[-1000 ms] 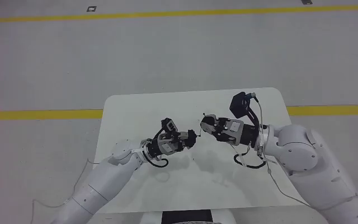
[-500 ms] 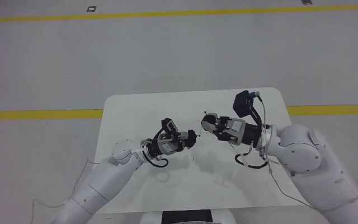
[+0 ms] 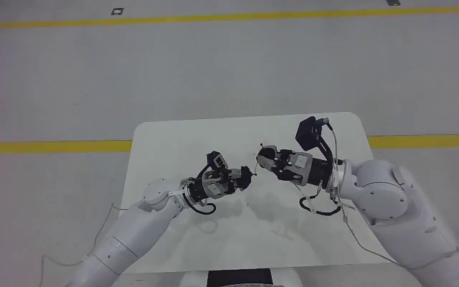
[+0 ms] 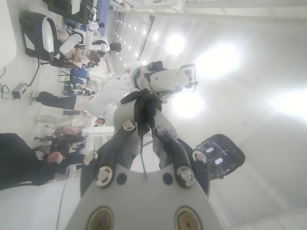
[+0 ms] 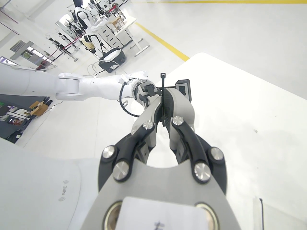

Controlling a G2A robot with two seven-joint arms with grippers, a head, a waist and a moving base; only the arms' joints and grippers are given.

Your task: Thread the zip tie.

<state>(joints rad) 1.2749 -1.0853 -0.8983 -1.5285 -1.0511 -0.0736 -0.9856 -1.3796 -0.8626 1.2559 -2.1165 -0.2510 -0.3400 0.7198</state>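
Your R end effector (image 3: 263, 159), clamped on the zip tie (image 5: 162, 75), has barely shifted in the last sec. L end effector (image 3: 246, 176), just beside it, pinches a black strip (image 4: 143, 154) and stays put. Prob. not threaded yet.

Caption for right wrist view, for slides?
Right gripper pinches a black zip tie, head protruding past its fingers, over the white table, facing the left arm.

Black zip tie (image 5: 163, 89), white table (image 3: 186, 143)

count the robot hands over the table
2: the left hand and the right hand, tips nearly meeting above the table, each shut on a black zip tie; none seems hidden
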